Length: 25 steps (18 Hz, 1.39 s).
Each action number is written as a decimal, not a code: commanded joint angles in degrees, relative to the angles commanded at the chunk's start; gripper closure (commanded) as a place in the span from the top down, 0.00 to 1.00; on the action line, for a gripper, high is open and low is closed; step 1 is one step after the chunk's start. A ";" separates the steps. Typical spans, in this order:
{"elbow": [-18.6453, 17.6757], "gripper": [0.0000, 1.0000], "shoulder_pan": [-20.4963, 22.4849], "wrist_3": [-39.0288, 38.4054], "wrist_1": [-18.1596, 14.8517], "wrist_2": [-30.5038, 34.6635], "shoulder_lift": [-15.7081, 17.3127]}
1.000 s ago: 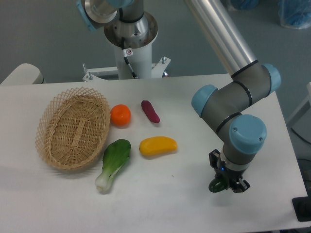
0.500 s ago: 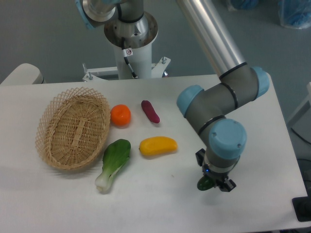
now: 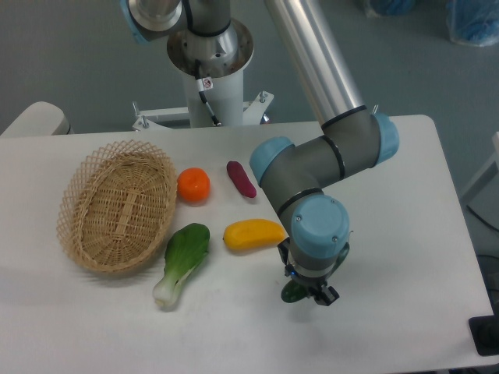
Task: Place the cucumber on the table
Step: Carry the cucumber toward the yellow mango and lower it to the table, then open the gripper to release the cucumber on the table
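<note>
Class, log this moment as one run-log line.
gripper: shut on cucumber | cucumber: held low over table | near: yellow fruit | placed: not yet

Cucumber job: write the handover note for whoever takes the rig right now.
End effector: shut on the cucumber, low over the table, just right of and below the yellow fruit.
Done: cucumber is grasped and carried over bare tabletop.
Left: lower it, open, release it onto the table, then retract.
The cucumber does not touch the surface yet.
Nearby: bok choy, wicker basket at left.
</note>
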 joint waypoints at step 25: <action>2.11 1.00 1.04 0.97 0.80 0.18 1.23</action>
